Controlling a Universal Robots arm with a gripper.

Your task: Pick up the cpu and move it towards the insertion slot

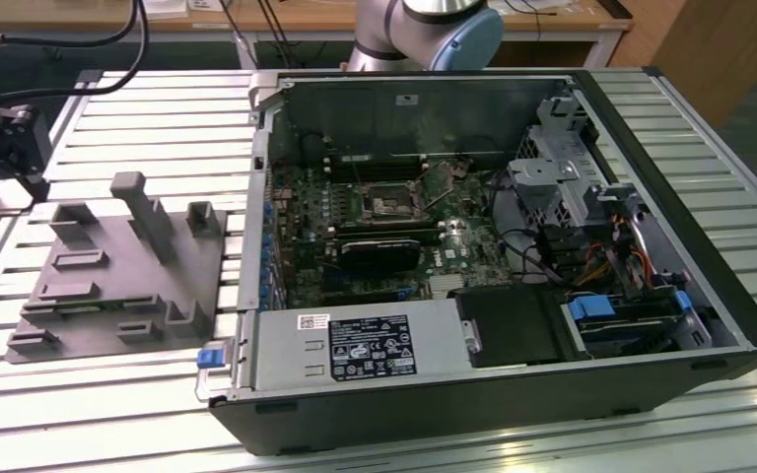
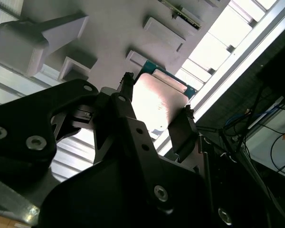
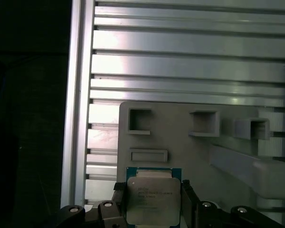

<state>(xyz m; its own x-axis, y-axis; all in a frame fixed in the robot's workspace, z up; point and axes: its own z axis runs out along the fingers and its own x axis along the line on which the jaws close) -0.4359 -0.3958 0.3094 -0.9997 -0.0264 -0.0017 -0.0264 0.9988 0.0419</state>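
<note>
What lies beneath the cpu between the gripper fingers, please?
The grey fixture extends beneath the cpu, on the slatted table. The fixture surface directly under the chip is covered, but the chip is held well above it.

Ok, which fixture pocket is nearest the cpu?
The shallow wide pocket, directly next to the cpu. The three deeper boxy pockets lie in a row beyond it.

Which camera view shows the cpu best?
The first wrist view: the cpu faces the camera, its silvery top plain, held in the claw. The second wrist view shows it washed by glare, partly behind the claw.
</note>
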